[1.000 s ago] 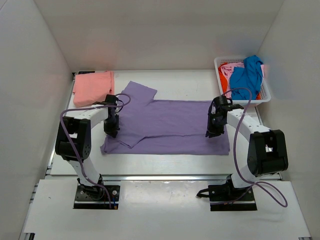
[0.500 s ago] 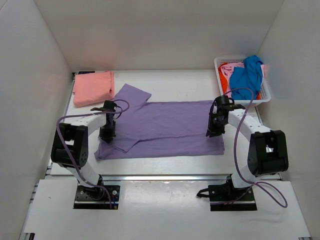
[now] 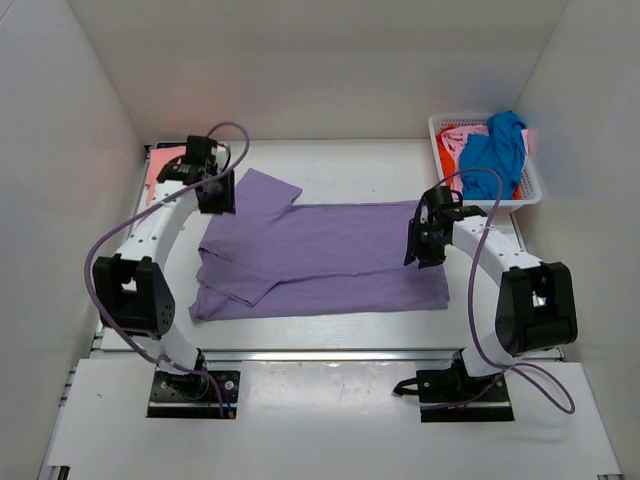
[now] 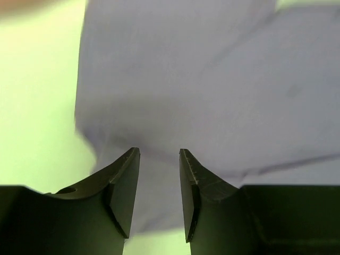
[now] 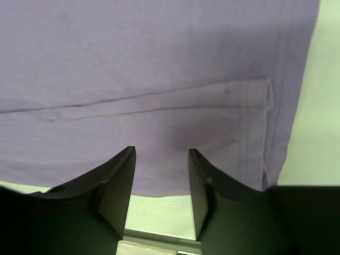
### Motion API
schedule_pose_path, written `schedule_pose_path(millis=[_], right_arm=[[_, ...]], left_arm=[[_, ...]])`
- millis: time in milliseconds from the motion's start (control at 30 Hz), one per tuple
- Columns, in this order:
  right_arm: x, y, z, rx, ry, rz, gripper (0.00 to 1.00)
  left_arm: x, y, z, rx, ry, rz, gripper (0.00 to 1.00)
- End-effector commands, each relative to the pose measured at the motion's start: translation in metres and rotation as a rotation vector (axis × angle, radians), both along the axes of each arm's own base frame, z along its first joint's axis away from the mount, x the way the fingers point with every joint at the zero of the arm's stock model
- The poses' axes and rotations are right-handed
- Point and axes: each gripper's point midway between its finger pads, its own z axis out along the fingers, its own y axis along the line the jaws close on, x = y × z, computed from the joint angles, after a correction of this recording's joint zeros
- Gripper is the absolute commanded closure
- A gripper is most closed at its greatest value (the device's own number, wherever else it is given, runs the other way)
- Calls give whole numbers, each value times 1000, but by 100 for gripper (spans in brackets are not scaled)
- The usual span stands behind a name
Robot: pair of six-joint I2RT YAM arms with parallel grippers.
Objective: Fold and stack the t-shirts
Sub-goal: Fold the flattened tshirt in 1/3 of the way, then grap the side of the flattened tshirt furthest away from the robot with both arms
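Observation:
The lavender-purple t-shirt (image 3: 330, 260) lies spread on the table, its lower left sleeve folded inward. It fills the left wrist view (image 4: 212, 90) and the right wrist view (image 5: 159, 79). My left gripper (image 3: 217, 196) is open and empty above the shirt's upper left sleeve. My right gripper (image 3: 418, 250) is open and empty over the shirt's right hem edge. A salmon-pink shirt (image 3: 165, 172) lies folded at the back left, partly hidden by my left arm. Blue (image 3: 495, 150), orange-red and pink shirts sit in the basket.
The white lattice basket (image 3: 530, 185) stands at the back right. White walls enclose the table on three sides. The table's front edge (image 3: 330, 350) runs just below the shirt.
My left gripper has let go of the shirt's left side and moved up and back to the upper left sleeve. The shirt has shifted slightly left. My right gripper has barely moved.

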Motion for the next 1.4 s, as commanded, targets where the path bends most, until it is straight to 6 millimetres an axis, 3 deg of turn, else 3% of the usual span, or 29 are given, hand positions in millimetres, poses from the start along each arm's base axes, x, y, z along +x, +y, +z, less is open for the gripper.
schedule_pose_path(millis=[0, 167, 233, 267, 300, 333, 367, 433, 467, 633, 800, 1067, 1367], right_arm=[[30, 15, 39, 50, -202, 46, 57], [44, 17, 57, 62, -319, 33, 52], [49, 16, 61, 67, -359, 21, 49], [52, 14, 65, 68, -379, 10, 46], [53, 16, 66, 72, -393, 7, 45], [56, 17, 66, 76, -404, 1, 44], [55, 16, 63, 69, -403, 7, 42], [60, 16, 63, 58, -413, 2, 38], [61, 18, 63, 58, -414, 7, 36], [64, 21, 47, 39, -369, 16, 34], [67, 27, 41, 40, -355, 22, 34], [69, 40, 38, 60, -343, 43, 35], [69, 43, 37, 57, -343, 56, 36]], left_arm=[[51, -19, 1, -51, -66, -42, 52], [121, -25, -20, -57, -76, -24, 52], [152, -32, -28, -54, -93, -27, 44], [157, -35, -47, -38, -60, -26, 42], [168, -37, -38, -36, -83, -26, 41], [181, -37, -43, -20, -93, -17, 41], [182, -36, -63, -12, -48, -13, 41], [199, -35, -60, -22, -74, 3, 41], [207, -25, -69, -28, -69, 35, 40], [216, -11, -93, -32, -42, 74, 40], [210, -8, -106, -6, -20, 79, 39], [218, -9, -93, -8, -69, 60, 34], [219, 0, -97, -2, -72, 72, 33]])
